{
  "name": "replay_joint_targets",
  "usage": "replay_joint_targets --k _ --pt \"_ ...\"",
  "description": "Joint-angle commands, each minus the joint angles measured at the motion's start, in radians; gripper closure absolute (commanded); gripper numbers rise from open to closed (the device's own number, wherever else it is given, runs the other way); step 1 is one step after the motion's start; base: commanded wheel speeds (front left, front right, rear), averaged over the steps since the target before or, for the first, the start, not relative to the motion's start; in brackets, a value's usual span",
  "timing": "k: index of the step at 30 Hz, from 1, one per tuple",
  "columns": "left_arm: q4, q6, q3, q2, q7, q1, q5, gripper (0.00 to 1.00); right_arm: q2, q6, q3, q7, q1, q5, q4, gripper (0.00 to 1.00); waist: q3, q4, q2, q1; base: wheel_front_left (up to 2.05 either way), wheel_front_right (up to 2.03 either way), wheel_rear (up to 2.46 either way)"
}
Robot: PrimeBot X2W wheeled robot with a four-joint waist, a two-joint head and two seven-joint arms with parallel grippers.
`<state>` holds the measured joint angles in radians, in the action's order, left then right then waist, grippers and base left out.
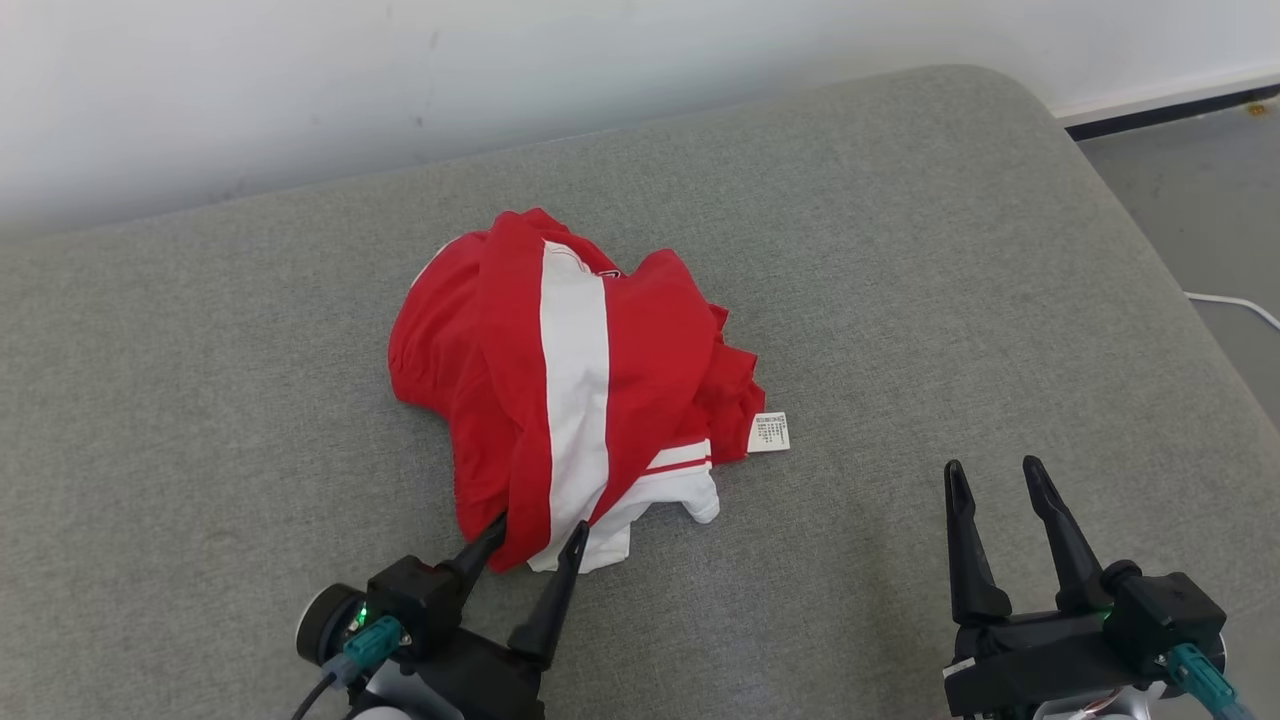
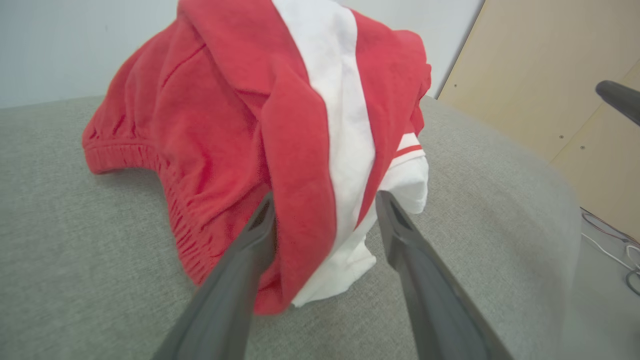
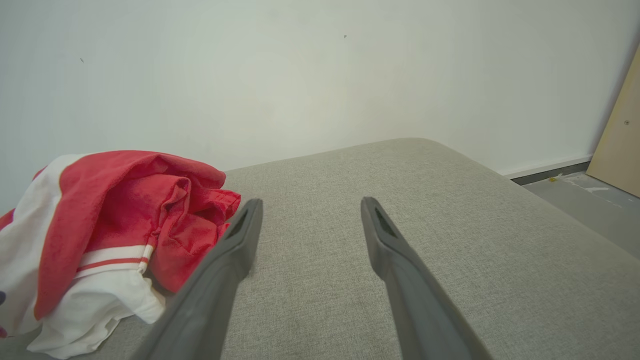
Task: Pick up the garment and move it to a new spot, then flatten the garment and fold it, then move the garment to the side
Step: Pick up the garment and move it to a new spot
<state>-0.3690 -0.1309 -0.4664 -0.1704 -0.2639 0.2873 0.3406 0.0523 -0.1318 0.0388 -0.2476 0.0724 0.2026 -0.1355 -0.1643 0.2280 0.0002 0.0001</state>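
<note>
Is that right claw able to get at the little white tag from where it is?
Probably yes. The right gripper stands open over bare cushion, and the tag lies at the garment edge on that side, with nothing between them.

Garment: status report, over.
Left gripper open, astride near edge of garment, not yet closed. Right gripper open, apart to its right. Crumpled on cushion; nothing blocking.
</note>
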Motion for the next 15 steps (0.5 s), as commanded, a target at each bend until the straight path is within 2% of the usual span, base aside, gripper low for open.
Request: replay_joint_targets --k 1,8,12,15 --pt "-0.014 0.001 -0.006 -0.007 -0.001 0.022 0.002 1.00 -0.002 0.002 0.001 -0.008 0.009 0.009 0.000 0.00 -0.004 0.005 -0.0002 -0.0001 0.00 0.00 0.00" --pt "0.023 0.001 0.003 -0.005 -0.001 0.067 0.018 1.00 -0.002 0.002 -0.009 -0.010 0.003 0.007 -0.007 0.00 0.009 -0.009 -0.0002 -0.0001 0.00 0.00 0.00" --pt "0.082 0.001 -0.035 -0.038 -0.001 0.139 0.002 1.00 -0.002 0.002 -0.001 -0.013 -0.002 0.013 -0.017 0.00 0.024 -0.016 -0.0002 -0.0001 0.00 0.00 0.00" --pt "0.113 0.001 -0.074 -0.086 0.001 0.255 -0.005 1.00 -0.002 0.002 0.004 -0.015 0.010 0.022 -0.028 0.00 0.030 -0.013 -0.0002 -0.0001 0.00 0.00 0.00"
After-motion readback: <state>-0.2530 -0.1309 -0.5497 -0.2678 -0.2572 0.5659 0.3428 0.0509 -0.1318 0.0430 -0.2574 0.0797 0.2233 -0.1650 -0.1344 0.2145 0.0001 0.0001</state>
